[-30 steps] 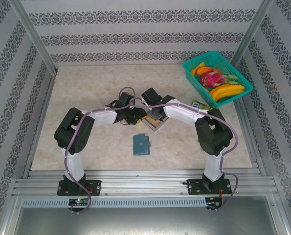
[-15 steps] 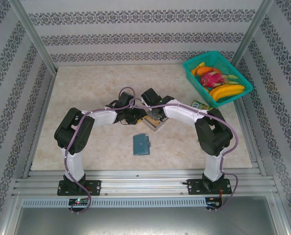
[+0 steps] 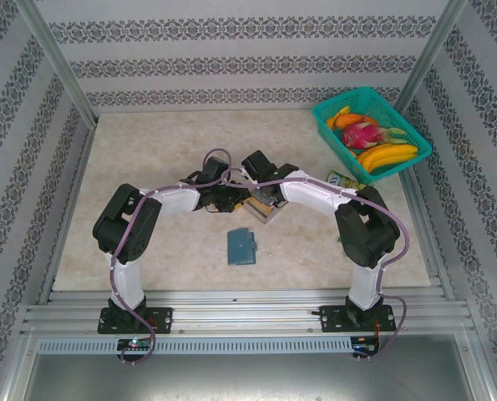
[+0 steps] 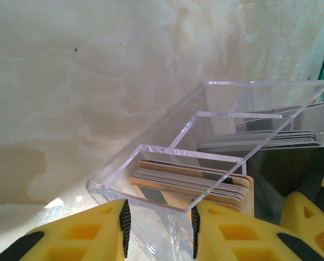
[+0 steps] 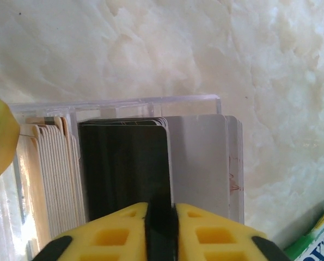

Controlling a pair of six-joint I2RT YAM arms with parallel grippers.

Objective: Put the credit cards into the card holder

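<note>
The card holder (image 3: 241, 246), a teal wallet, lies closed on the table in front of both arms. Behind it stands a clear tray (image 3: 265, 212) holding the credit cards on edge: tan ones (image 5: 47, 179), black ones (image 5: 123, 163) and whitish ones (image 5: 200, 157). My right gripper (image 5: 160, 231) is over the tray, shut on the near edge of a black card. My left gripper (image 4: 159, 231) is shut on the end of the clear tray (image 4: 221, 117), by the tan cards (image 4: 189, 182). In the top view the two grippers meet over the tray, left (image 3: 231, 195) and right (image 3: 261, 197).
A teal basket (image 3: 322, 111) of fruit sits at the back right corner. A green-yellow snack packet (image 3: 342, 178) lies beside the right arm, just right of the tray. Patterned walls and metal posts close in the table on three sides.
The right arm's elbow has shifted slightly. The left arm, the tray and the card holder stay where they were.
</note>
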